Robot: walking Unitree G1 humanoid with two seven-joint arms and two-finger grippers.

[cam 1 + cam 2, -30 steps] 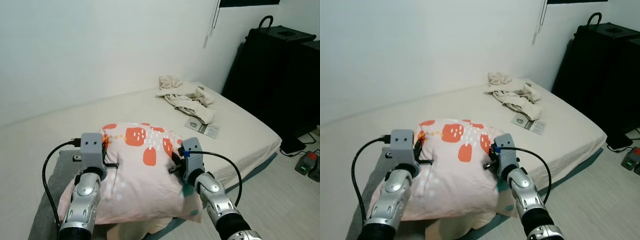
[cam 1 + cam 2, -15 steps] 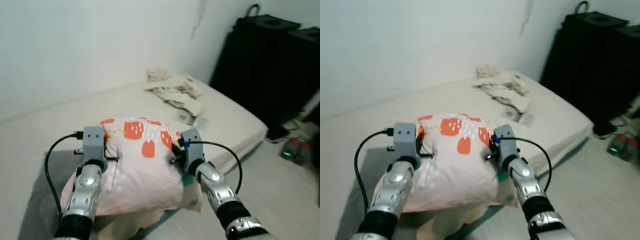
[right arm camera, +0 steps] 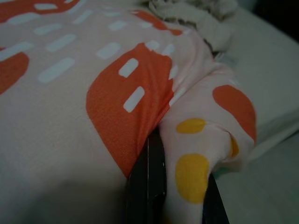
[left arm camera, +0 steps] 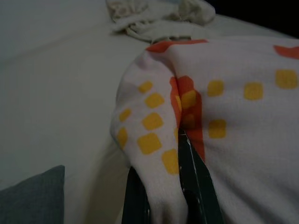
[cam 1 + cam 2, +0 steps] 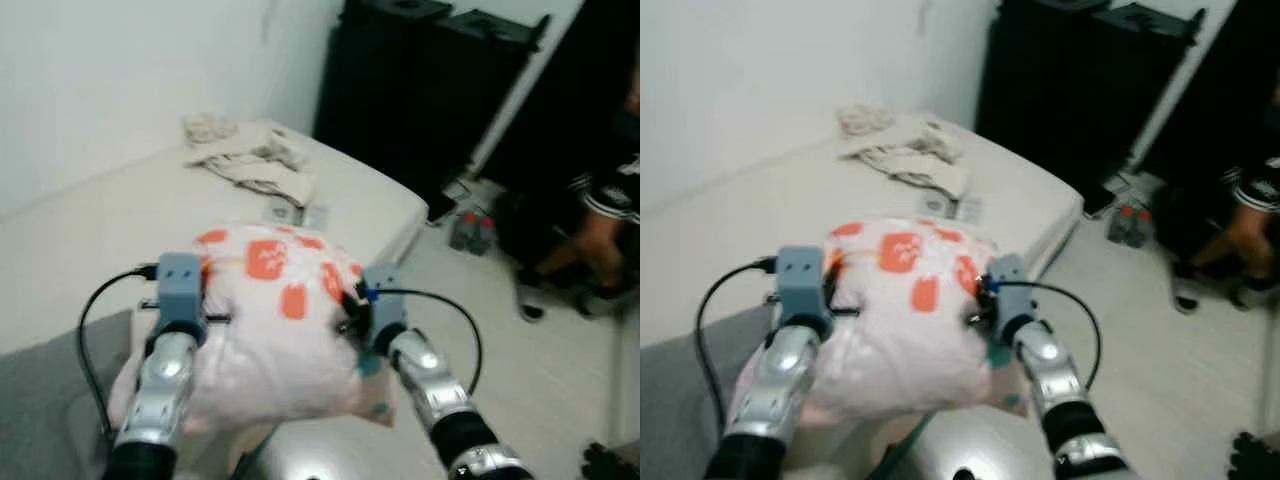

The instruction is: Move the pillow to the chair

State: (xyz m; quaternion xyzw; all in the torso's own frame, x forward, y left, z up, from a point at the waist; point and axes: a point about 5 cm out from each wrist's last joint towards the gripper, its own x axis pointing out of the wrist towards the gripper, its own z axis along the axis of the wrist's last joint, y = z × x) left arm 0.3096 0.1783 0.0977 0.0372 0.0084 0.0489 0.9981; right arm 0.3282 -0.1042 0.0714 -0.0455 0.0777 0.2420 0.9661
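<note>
Gripping from both sides, the left hand and right hand hold the pink pillow with orange patches up in front of the robot, above the edge of the bed; a heap of crumpled cloth lies farther back on the bed, a black cabinet stands beyond, and a person's legs show at the right. Left wrist view: black fingers pinch a fold of the pillow's edge. Right wrist view: black fingers likewise clamp a fold of pillow fabric.
</note>
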